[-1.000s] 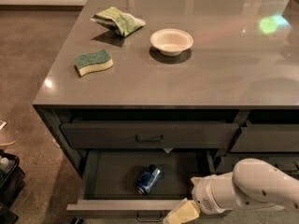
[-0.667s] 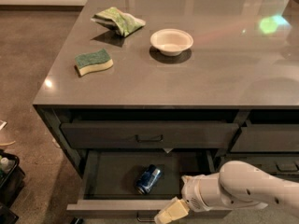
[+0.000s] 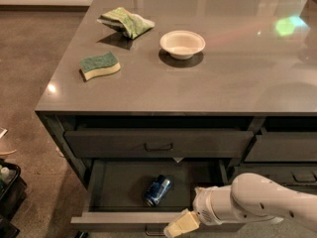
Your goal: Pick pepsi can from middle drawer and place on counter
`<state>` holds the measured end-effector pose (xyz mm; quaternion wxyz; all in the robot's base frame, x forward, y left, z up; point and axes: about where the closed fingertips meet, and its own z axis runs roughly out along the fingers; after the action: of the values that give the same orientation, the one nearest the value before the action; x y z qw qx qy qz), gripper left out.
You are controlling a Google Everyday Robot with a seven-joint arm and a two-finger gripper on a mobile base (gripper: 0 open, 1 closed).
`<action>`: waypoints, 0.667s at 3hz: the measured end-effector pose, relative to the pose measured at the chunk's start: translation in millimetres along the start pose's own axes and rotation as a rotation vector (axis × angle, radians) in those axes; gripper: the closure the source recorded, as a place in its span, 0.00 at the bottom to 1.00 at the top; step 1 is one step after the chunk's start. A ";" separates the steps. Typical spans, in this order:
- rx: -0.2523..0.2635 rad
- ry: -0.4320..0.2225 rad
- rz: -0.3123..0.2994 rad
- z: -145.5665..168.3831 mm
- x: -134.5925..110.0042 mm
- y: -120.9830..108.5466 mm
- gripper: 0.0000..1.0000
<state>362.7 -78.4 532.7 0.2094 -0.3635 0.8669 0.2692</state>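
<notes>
While the middle drawer (image 3: 119, 187) stood pulled open beneath the counter (image 3: 237, 83), the pepsi can (image 3: 157, 190) lay on its side on the drawer floor, near centre. Gripper (image 3: 179, 225): at the drawer's front edge, just right of the can and nearer the camera, apart from it; fully open. On counter: sponge (image 3: 99, 66), bowl (image 3: 182, 43).

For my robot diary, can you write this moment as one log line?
stage: before grasp | pincer: at front edge of open middle drawer | pepsi can: lying in drawer, not held | counter: no can yet
</notes>
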 end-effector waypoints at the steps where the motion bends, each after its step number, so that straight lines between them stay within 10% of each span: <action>1: 0.058 -0.024 -0.014 12.3 -3.9 -24.1 0.00; 2: 0.105 -0.050 -0.075 32.2 -22.9 -50.9 0.00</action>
<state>420.7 -76.8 504.8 0.2598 -0.3771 0.8602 0.2243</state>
